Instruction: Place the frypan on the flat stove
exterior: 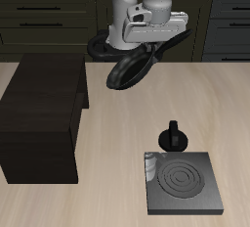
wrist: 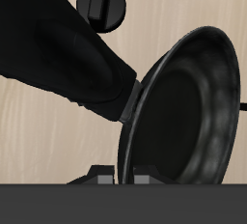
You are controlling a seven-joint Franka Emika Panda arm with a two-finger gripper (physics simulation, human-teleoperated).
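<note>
My gripper (exterior: pixel 146 43) is shut on the frypan (exterior: pixel 128 69), a round black pan that hangs tilted, almost on edge, in the air above the back of the table. In the wrist view the pan's bowl (wrist: pixel 188 112) and its long black handle (wrist: pixel 58 64) fill most of the picture, with the pan's rim between my fingertips (wrist: pixel 101 176). The flat stove (exterior: pixel 183 182), a dark-grey slab with pale ring marks, lies near the table's front edge, well away from the pan. Its black knob (exterior: pixel 174 135) stands at its back edge and also shows in the wrist view (wrist: pixel 101 4).
A large dark wooden box (exterior: pixel 39 118) stands on the table beside the gripper's spot, reaching toward the front. Dark cabinets (exterior: pixel 49 21) run behind the table. Bare tabletop (exterior: pixel 117 162) lies between the box and the stove.
</note>
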